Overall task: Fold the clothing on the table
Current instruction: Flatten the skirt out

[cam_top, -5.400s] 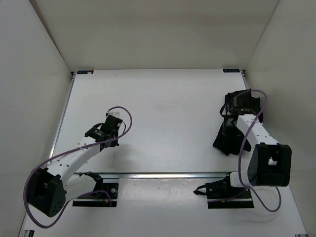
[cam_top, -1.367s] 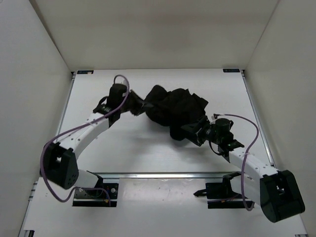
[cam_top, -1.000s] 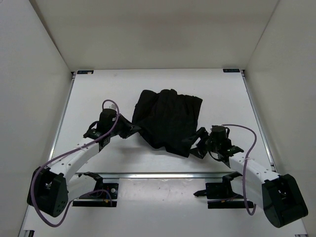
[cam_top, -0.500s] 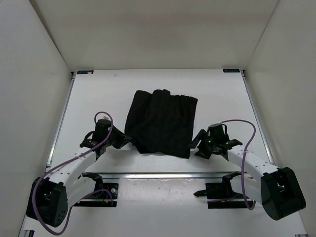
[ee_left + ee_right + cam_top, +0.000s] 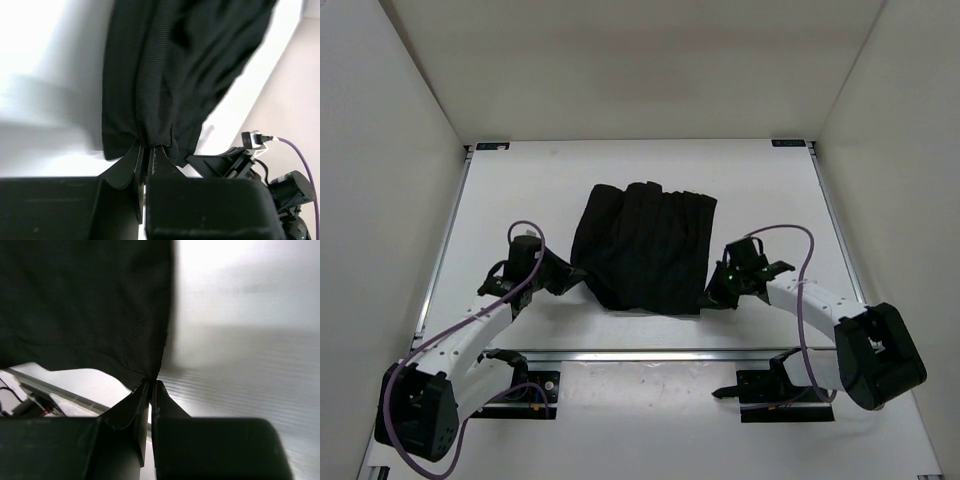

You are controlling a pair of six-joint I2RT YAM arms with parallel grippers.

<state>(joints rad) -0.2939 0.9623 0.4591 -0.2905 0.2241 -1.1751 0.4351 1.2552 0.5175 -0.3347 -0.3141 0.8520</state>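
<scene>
Top external shows me the clothing (image 5: 645, 245) spread flat on the middle of the table (image 5: 520, 180), the left gripper (image 5: 578, 282) at its near-left corner and the right gripper (image 5: 712, 294) at its near-right one. Left wrist has my fingers (image 5: 127, 165) pinched narrow on a ribbed band at the garment's edge; right wrist shows that pair closed on the very tip of the fabric corner, a thin bite. It looks light, limp and prone to sag, so I'd hold corners and the firmer band.
</scene>
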